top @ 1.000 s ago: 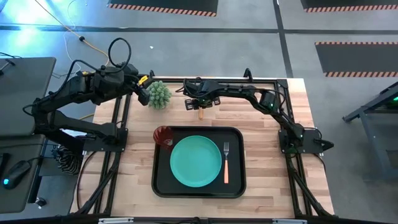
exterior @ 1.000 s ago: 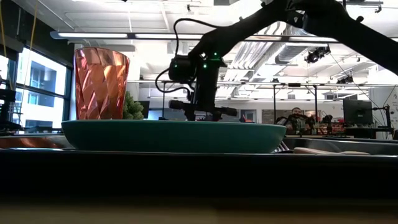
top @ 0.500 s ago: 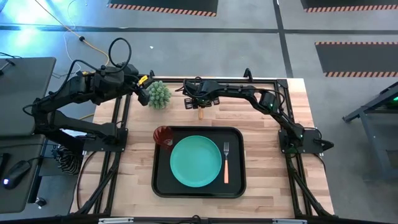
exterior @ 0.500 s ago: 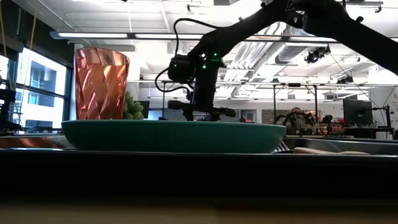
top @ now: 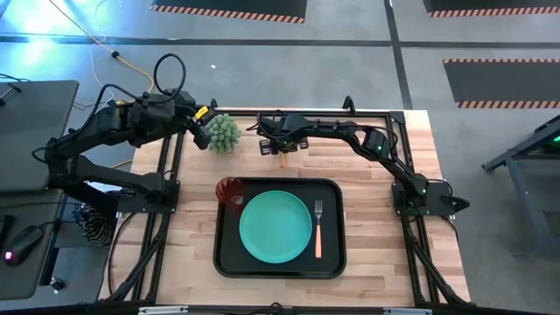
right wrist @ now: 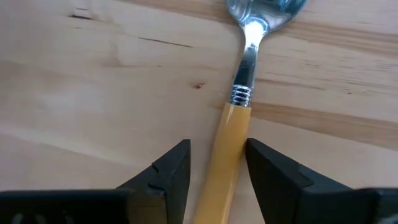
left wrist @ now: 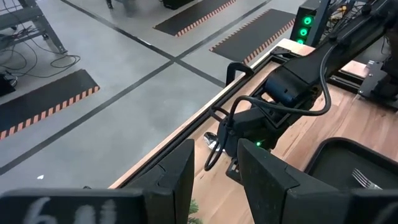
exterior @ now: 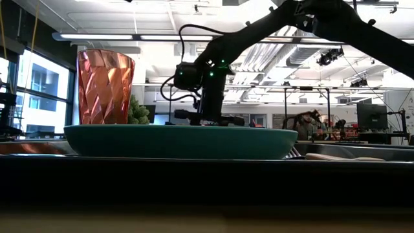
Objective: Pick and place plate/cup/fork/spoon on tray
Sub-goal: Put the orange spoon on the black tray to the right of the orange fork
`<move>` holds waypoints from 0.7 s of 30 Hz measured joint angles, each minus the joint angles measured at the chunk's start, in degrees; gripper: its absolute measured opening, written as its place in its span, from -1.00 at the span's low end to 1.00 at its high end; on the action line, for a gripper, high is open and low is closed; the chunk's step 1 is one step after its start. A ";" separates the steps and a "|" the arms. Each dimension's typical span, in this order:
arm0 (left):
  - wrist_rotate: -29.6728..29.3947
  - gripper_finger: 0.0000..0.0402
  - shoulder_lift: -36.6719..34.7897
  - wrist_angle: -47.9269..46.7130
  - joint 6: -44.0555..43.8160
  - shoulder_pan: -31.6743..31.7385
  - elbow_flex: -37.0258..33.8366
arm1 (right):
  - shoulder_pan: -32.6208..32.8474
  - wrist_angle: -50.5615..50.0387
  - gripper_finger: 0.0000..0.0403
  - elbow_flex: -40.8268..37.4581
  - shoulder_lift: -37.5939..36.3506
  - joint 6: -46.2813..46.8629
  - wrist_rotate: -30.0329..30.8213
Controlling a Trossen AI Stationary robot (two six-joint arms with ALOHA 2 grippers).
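The spoon [right wrist: 247,62] lies flat on the wooden table beyond the tray's far edge, silver bowl and light orange handle. My right gripper [top: 280,145] is open and low over it, one finger on each side of the handle [right wrist: 227,144]. The black tray [top: 335,259] holds the teal plate [top: 276,227], with the fork [top: 318,229] lying to its right. The red-orange cup [top: 230,191] stands upright at the tray's far left corner. My left gripper [top: 200,131] is open and empty at the far left, beside a spiky green plant [top: 224,133]. My right gripper comes from above, pointing down, with its fingers [right wrist: 166,175] standing across the spoon's handle [right wrist: 227,144] near the metal neck. I cannot tell whether the fingers touch the handle. The spoon lies flat on the table.
The green plant stands on the table's far left, close to my left gripper. Dark frame rails [top: 166,175] run along the table's left and right sides. Bare wood shows to the right of the tray [top: 376,227]. A person [exterior: 309,123] shows in the room behind.
My right gripper has gone down over the spoon and a little toward the table's left edge, so that less of the handle shows from above. The spoon, plate, fork and cup have stayed in place.
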 joint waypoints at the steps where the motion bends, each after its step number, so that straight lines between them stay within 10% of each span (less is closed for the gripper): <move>1: 0.00 -0.43 0.00 -0.06 0.00 0.00 0.00 | -0.15 -0.09 -0.28 0.00 0.00 0.01 0.02; 21: 0.17 -0.43 0.00 -3.81 0.02 0.00 0.00 | -0.64 -1.83 -0.86 0.00 0.04 -0.26 -0.62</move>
